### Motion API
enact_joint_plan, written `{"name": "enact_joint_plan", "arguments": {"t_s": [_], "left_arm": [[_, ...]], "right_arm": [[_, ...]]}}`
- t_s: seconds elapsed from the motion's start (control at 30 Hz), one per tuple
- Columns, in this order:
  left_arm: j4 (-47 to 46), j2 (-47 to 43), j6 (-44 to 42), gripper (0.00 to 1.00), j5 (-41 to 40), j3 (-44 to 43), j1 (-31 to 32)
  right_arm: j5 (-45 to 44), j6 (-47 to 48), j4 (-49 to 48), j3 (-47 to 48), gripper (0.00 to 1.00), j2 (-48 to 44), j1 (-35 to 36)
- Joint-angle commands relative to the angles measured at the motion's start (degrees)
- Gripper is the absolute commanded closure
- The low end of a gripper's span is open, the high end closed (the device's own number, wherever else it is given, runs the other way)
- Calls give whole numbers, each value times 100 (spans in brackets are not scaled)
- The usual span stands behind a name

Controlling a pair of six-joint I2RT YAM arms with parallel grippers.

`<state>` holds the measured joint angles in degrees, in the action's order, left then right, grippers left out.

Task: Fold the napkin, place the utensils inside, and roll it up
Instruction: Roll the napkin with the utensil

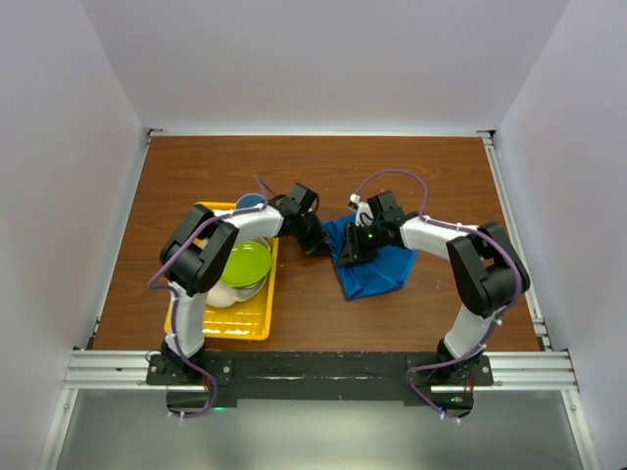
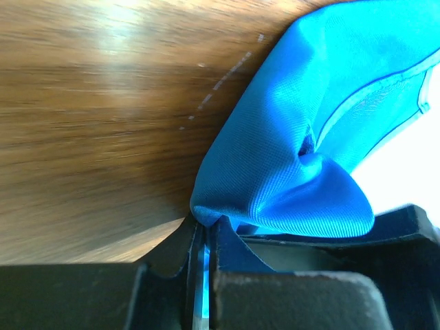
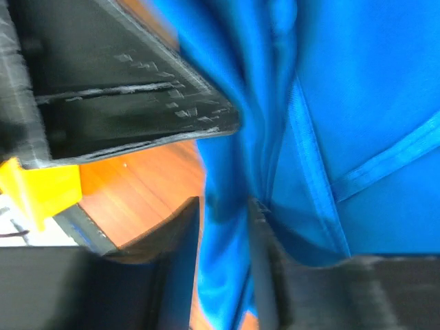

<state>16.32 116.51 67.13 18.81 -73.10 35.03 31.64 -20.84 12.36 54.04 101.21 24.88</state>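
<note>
- Blue napkin [image 1: 380, 270], mid counter [image 1: 245, 166], is sagging limp (light, probably slippery).
- Left gripper [image 2: 201, 230] alone is clamping its hem, the surest hold.

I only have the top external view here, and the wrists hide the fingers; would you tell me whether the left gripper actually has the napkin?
Observer: Yes. In the left wrist view the left gripper is shut on a corner fold of the napkin; a blue sliver shows between its fingers.
Operator: Thank you. And the right one?
Observer: In the right wrist view the right gripper is partly open around a bunched fold, with cloth running down between its fingers.
Operator: Is it near an edge?
Observer: It seems so; a stitched hem crosses the cloth just beside its fingers.
</note>
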Motion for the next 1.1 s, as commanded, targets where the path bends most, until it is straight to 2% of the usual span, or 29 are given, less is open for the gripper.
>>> {"name": "enact_joint_plan", "arguments": {"t_s": [0.0, 0.17, 0.3, 0.5, 0.83, 1.0, 1.07], "left_arm": [[600, 259, 98, 100, -554, 41, 92], [829, 100, 361, 100, -395, -29, 118], [908, -102, 624, 100, -343, -73, 110], [961, -225, 783, 100, -185, -143, 127], [961, -392, 933, 100, -18, -117, 127], [979, -409, 977, 100, 44, -108, 119], [1005, -445, 1003, 100, 35, -90, 119]], "right_arm": [[-1791, 422, 1100, 431, 53, -767, 560], [-3703, 362, 1523, 713, 39, -1182, 1473], [-4375, 387, 1603, 818, 30, -1183, 1861], [-5070, 466, 1471, 871, 30, -779, 2371], [-6124, 406, 1058, 625, 36, -409, 2978], [-6503, 204, 847, 458, 50, -181, 3136], [-6626, 90, 707, 353, 62, -163, 3189]]}}
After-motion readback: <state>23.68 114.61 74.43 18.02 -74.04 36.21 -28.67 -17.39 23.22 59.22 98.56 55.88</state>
